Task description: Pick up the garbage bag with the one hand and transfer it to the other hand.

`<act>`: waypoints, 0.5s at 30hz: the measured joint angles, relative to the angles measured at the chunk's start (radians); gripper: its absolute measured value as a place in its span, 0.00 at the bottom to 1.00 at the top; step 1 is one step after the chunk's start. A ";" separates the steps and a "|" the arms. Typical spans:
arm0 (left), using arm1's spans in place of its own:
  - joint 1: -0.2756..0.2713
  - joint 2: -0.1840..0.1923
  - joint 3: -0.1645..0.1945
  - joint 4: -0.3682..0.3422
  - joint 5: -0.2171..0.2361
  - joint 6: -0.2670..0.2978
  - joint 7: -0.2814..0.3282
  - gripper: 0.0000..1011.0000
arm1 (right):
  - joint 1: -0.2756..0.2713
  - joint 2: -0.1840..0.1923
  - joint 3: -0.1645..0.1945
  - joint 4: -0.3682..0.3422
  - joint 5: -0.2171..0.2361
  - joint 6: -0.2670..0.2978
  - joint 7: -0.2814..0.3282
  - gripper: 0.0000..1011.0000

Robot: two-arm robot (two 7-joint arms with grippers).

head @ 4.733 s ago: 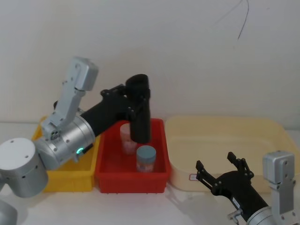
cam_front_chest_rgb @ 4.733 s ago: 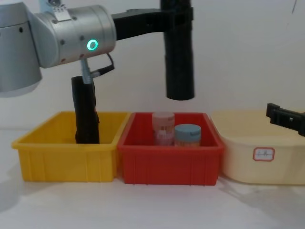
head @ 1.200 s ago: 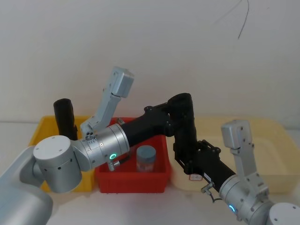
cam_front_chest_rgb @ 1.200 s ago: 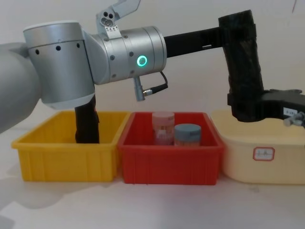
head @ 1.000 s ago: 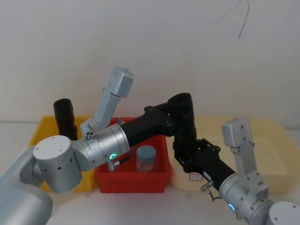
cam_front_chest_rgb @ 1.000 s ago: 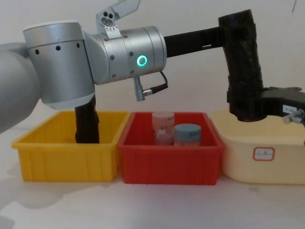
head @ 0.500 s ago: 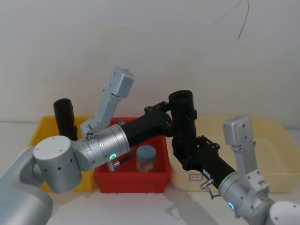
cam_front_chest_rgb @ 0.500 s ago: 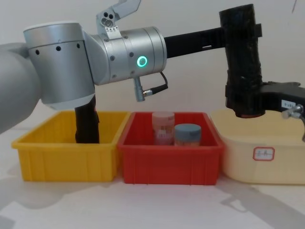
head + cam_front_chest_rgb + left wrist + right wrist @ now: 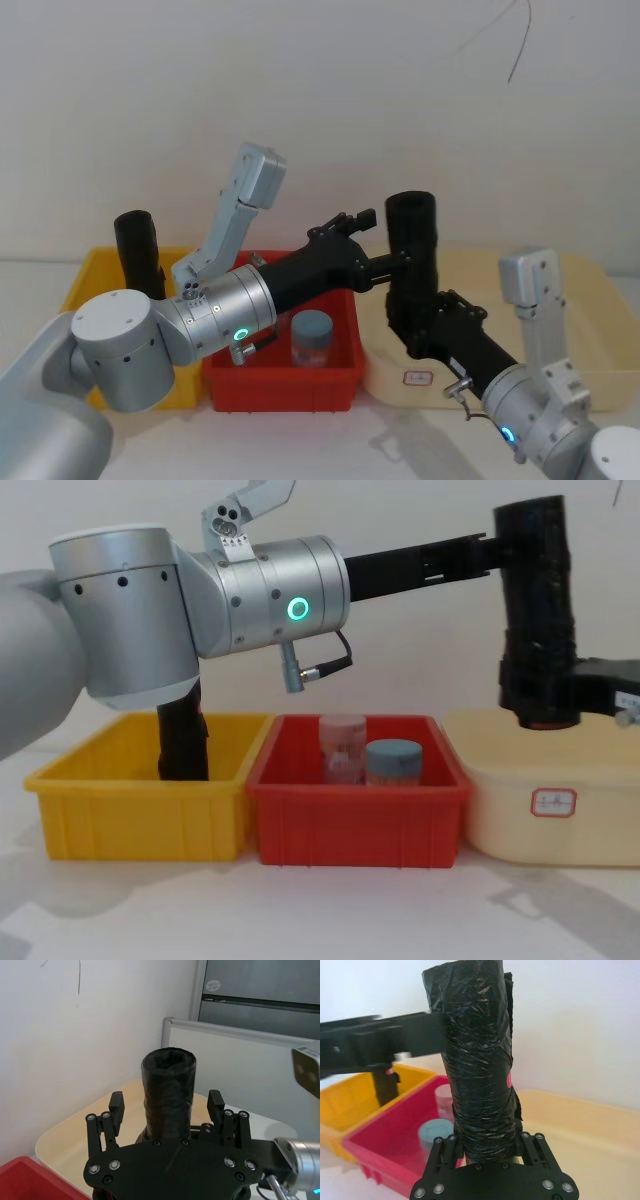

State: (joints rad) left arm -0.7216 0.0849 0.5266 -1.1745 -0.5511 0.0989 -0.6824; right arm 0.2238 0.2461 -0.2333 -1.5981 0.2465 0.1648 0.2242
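While pinching the tall black cylindrical garbage bag roll [image 9: 535,600] of shiny, wrinkled plastic around its lower end, reaches in from the right with the long black two-fingered right end effector [image 9: 428,322], mounted on a silver arm with a blue glowing ring [image 9: 508,434]. Holds the garbage bag roll close to upright in the air, above the left part of the wide cream plastic tub [image 9: 600,820] and clear of its rim. Pressed against both sides of the roll's base, as seen from the right wrist.

Stretches across from the left with the long black two-fingered left end effector [image 9: 390,238], on a thick silver arm with a green glowing ring [image 9: 297,608]. Spread wide up there, one finger [image 9: 116,1105] on each side of the roll's upper part, with a gap on both sides in the left wrist view.

Down on the white table [image 9: 300,910], side by side in a row from left to right: a yellow plastic bin [image 9: 140,820], a red plastic bin [image 9: 355,825], then the cream tub. Standing in the yellow bin, a second black roll [image 9: 182,730] like the first, taller than the bin's wall. In the red bin, a translucent pinkish jar [image 9: 342,742] and, just beside it to the right, a clear jar with a blue lid [image 9: 393,763]. On the tub's front wall, a small white label with a red border [image 9: 553,802].
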 joint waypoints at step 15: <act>0.000 0.000 0.000 0.000 0.000 0.000 0.000 0.99 | 0.049 0.013 0.095 0.099 0.024 0.069 -0.058 0.52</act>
State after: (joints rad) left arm -0.7216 0.0849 0.5266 -1.1746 -0.5514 0.0984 -0.6824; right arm 0.2727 0.2586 -0.1381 -1.4988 0.2704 0.2334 0.1666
